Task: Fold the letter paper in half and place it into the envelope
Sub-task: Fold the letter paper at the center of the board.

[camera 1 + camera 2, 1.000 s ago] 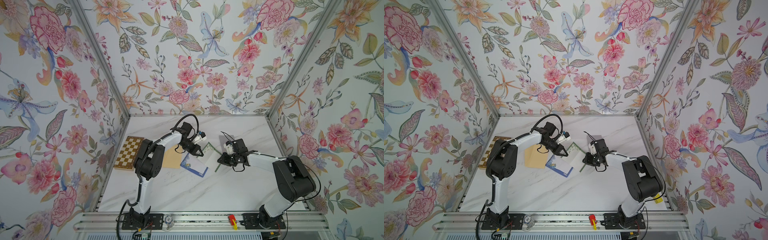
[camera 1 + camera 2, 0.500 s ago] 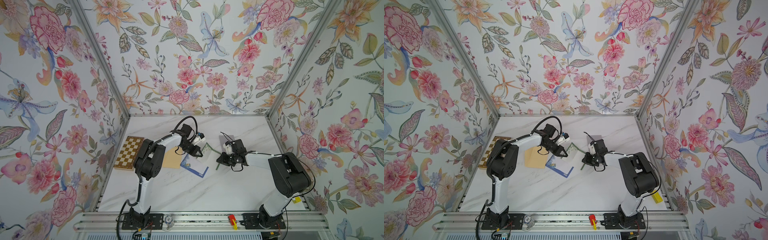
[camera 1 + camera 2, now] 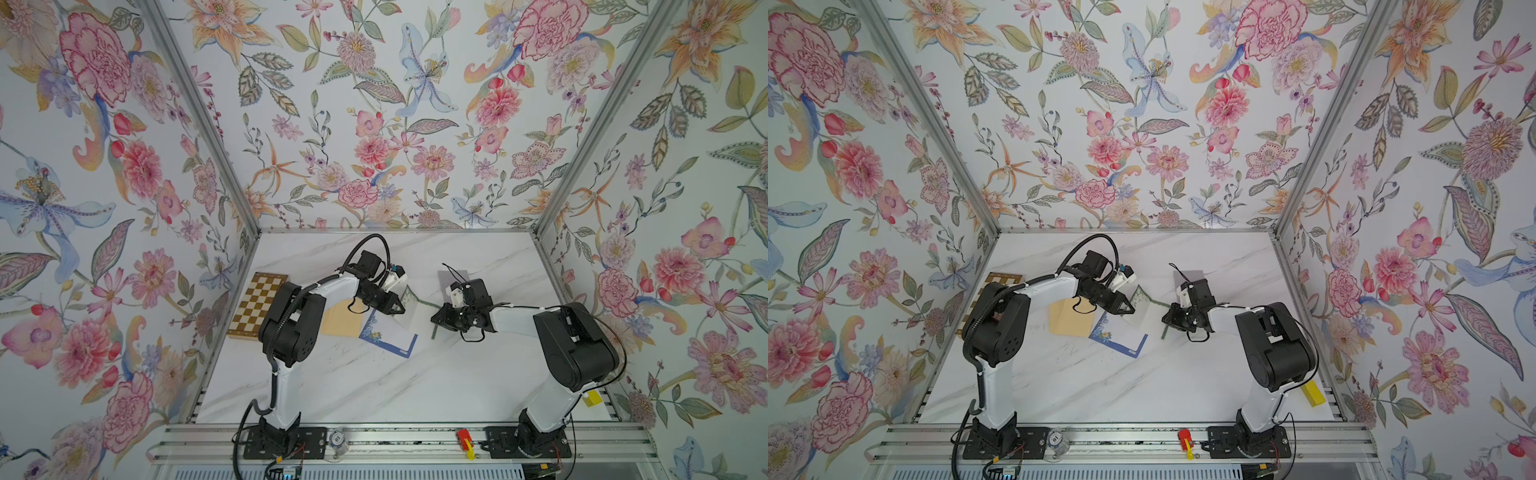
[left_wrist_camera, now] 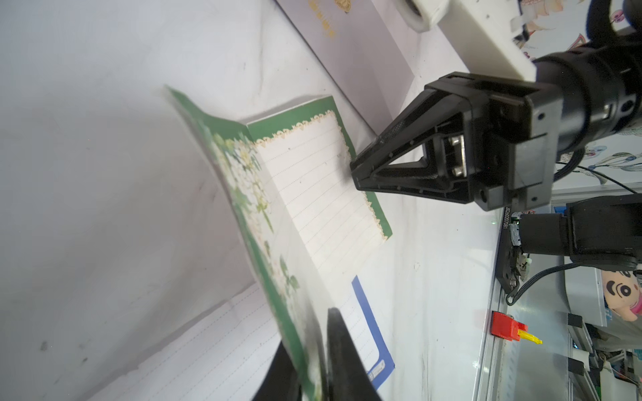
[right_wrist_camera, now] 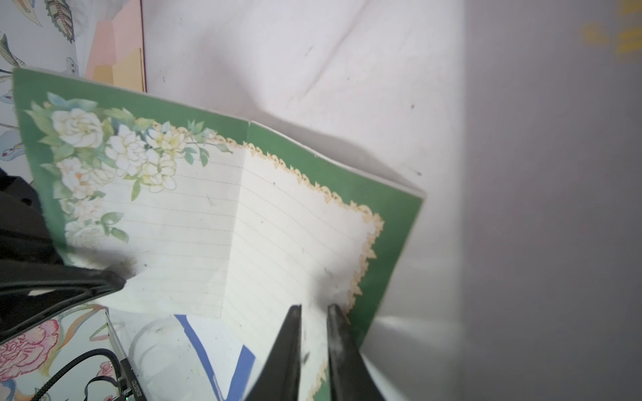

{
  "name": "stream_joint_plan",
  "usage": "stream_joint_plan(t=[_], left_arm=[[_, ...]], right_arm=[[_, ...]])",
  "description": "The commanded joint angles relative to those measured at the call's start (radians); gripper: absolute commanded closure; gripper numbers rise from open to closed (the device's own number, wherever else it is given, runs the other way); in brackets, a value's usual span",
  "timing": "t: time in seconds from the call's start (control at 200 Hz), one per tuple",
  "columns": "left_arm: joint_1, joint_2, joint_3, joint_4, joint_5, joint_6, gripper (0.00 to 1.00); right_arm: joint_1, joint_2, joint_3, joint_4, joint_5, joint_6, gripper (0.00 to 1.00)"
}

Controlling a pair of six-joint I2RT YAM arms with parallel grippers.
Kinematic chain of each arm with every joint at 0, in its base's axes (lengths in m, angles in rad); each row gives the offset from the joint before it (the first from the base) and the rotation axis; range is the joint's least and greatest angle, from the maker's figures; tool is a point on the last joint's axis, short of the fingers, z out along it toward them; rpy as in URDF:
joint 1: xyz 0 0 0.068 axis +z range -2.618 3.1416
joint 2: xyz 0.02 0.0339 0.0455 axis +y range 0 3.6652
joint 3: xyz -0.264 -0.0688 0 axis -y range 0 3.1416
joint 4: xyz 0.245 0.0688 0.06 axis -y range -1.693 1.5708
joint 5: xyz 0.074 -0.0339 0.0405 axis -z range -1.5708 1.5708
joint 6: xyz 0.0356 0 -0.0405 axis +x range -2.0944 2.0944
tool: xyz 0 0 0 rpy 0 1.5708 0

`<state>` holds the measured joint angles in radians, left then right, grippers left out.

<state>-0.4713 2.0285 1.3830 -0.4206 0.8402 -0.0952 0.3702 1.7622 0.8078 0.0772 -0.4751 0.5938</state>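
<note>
1. We see our left gripper (image 4: pixel 318 361) pinching the raised half of the green letter paper (image 5: pixel 243 222).
2. Our right gripper (image 5: pixel 312 342) clamps the other half, down at the table (image 3: pixel 374 386).

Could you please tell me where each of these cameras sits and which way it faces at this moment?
Top views: high at the front, looking down at the white marble table; both arms in both top views.
Left wrist: on the left arm, looking along its left gripper at the green-bordered lined letter paper; the right gripper also shows.
Right wrist: on the right arm, looking along its right gripper at that paper; the left gripper shows at the frame's edge.
Shared: all views show the letter paper and the blue-bordered sheet.
</note>
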Motion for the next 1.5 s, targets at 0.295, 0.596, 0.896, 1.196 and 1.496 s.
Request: stream_joint_plan(t=[0.295,0.596,0.896,1.196,1.496], left_arm=[[0.005,-0.125,-0.189,0.203,-0.049,-0.153,0.8],[0.005,-0.155,-0.234,0.283,-0.097,-0.206,0.92],[-0.008,-0.153,-0.201,0.269,-0.131,-0.158,1.0],[-0.032,-0.104,-0.14,0.216,-0.167,-0.119,1.0],[-0.073,-0.082,-0.126,0.247,-0.214,-0.117,1.0]], right_arm=[[-0.003,0.056,-0.041,-0.074,0.03,0.023,0.82],[-0.004,0.051,-0.045,-0.079,0.031,0.024,0.82],[-0.017,0.025,-0.07,-0.006,-0.025,0.064,0.82],[-0.034,0.005,-0.093,0.082,-0.08,0.101,0.81],[-0.055,-0.001,-0.145,0.245,-0.14,0.165,0.82]])
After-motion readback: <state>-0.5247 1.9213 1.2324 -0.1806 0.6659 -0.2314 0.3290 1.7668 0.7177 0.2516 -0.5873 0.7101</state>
